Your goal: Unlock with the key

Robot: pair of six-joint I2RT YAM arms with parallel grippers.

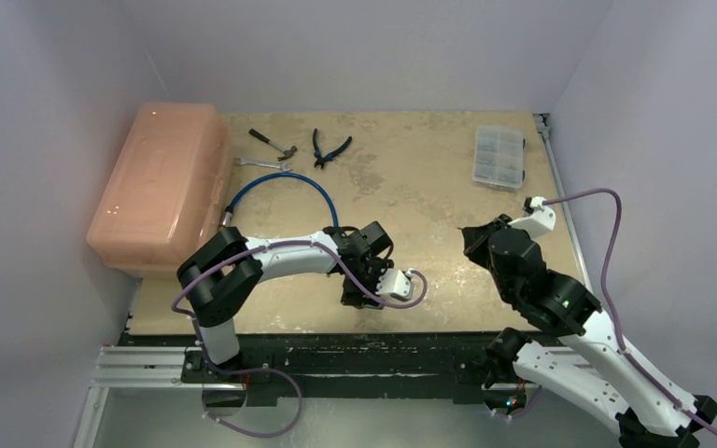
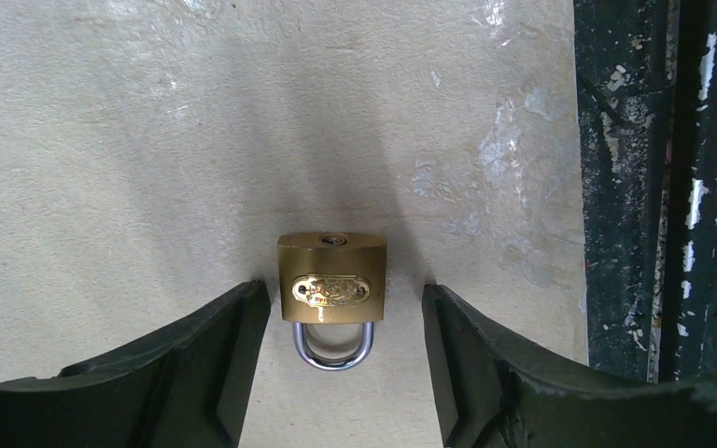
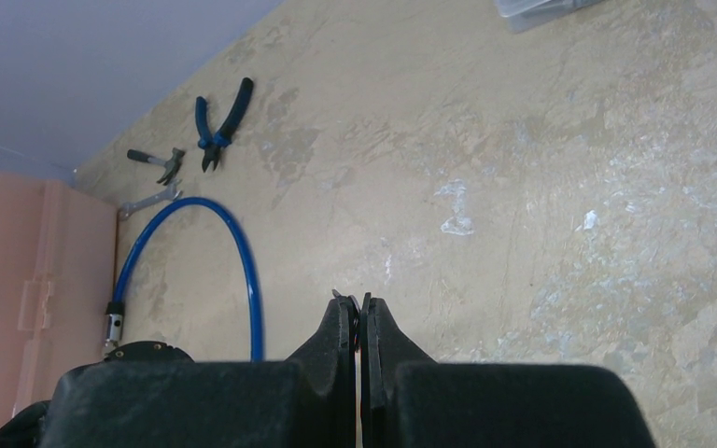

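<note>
Left gripper (image 2: 343, 293): jaws open, straddling the brass padlock (image 2: 331, 280), with a narrow gap on each side and no contact seen. The padlock lies flat on the table (image 2: 103, 140) near the black front rail (image 2: 653, 187), shackle toward the wrist, keyhole (image 2: 333, 241) on the far end. Judgement: the straddle is set to clamp the body while leaving the keyhole free for the other arm.

Right gripper (image 3: 359, 310): fingers pressed together, above bare table well right of the padlock. No key seen lying anywhere. A thin dark sliver between the right tips may be it, but it is too small to tell.

Around: pliers (image 1: 330, 147), hammer (image 1: 273, 143), wrench (image 1: 261, 163), blue hose (image 1: 280, 187), clear parts box (image 1: 499, 157) and pink toolbox (image 1: 159, 182), all far off. Nothing lies between the grippers.
</note>
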